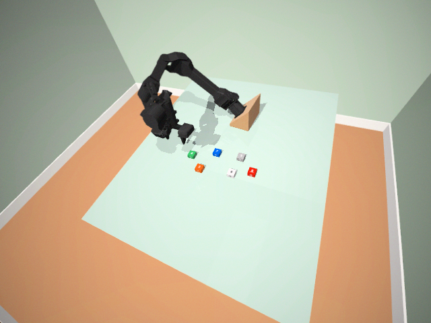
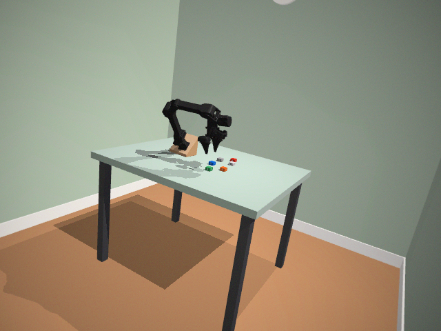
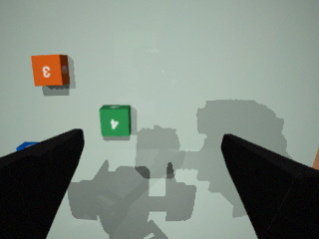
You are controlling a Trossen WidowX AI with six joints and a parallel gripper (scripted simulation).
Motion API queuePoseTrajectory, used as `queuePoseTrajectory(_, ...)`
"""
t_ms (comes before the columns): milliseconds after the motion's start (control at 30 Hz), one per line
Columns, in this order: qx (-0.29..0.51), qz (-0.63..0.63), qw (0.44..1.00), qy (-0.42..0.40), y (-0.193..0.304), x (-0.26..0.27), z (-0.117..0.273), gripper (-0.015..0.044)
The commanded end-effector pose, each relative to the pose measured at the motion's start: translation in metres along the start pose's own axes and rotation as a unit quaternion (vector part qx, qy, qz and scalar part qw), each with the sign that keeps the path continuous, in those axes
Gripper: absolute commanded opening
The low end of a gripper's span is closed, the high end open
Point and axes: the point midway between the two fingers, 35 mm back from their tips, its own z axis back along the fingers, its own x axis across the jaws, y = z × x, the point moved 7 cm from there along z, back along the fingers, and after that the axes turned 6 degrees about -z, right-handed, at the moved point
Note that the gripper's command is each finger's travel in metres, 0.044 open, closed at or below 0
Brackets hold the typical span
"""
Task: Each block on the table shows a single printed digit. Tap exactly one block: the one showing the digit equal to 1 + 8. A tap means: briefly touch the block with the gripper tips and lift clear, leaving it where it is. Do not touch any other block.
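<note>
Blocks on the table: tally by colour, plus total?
Green cube block: 1
Blue cube block: 1
Grey cube block: 1
Orange cube block: 1
White cube block: 1
Red cube block: 1
Total: 6

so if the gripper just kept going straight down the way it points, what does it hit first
Most likely bare table, not a block. The open gripper points down beside the green block, which sits ahead of the gap between the fingers in the wrist view, with the orange block further off. Depth is hard to judge.
</note>
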Motion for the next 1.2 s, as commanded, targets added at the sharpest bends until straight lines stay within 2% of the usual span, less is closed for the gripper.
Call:
queuePoseTrajectory(0, 0.049, 0.023, 0.999, 0.002, 0.022, 0.030, 0.011, 0.0400)
queuePoseTrajectory(767, 0.049, 0.023, 0.999, 0.002, 0.022, 0.030, 0.011, 0.0400)
queuePoseTrajectory(833, 0.049, 0.023, 0.999, 0.000, 0.027, 0.044, 0.012, 0.0400)
queuePoseTrajectory(1033, 0.050, 0.024, 0.998, -0.001, 0.077, 0.135, 0.016, 0.0400)
queuePoseTrajectory(1167, 0.050, 0.024, 0.998, 0.000, 0.082, 0.140, 0.016, 0.0400)
